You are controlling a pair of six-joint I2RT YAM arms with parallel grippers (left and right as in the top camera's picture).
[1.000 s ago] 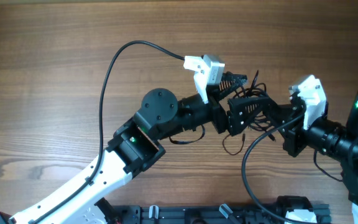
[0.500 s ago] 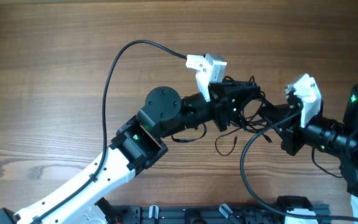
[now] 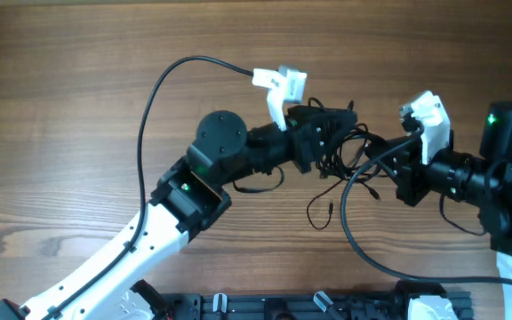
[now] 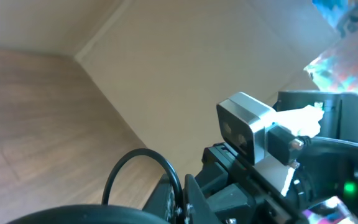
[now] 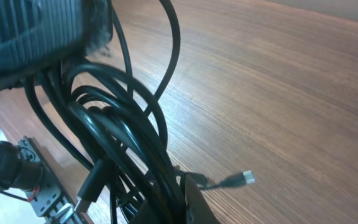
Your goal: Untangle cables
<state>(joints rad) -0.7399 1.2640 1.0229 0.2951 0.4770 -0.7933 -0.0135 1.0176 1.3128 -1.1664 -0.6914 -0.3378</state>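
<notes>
A tangle of thin black cables [image 3: 348, 149] hangs stretched between my two grippers above the wooden table. The left gripper [image 3: 331, 142] is shut on the tangle's left side. In the left wrist view a black cable loop [image 4: 135, 160] runs down into that gripper [image 4: 179, 205], pinched between its closed fingers. From the right, the right gripper [image 3: 383, 165] is shut on the other side. The right wrist view shows the bundled cables [image 5: 120, 134] passing into that gripper [image 5: 173, 211], with a small metal plug [image 5: 246, 178] sticking out beside it. A loose cable end [image 3: 320, 208] dangles toward the table.
The left arm's thick black wiring [image 3: 154, 107] arcs over the table to its white wrist module [image 3: 280, 82]. The right arm's thick wiring [image 3: 349, 227] loops down near the front edge. A black rail [image 3: 283, 307] runs along the front.
The left gripper went from open to shut on the tangle and moved slightly to the left. The right gripper shifted slightly left and up, still shut. The dangling end swung along.
</notes>
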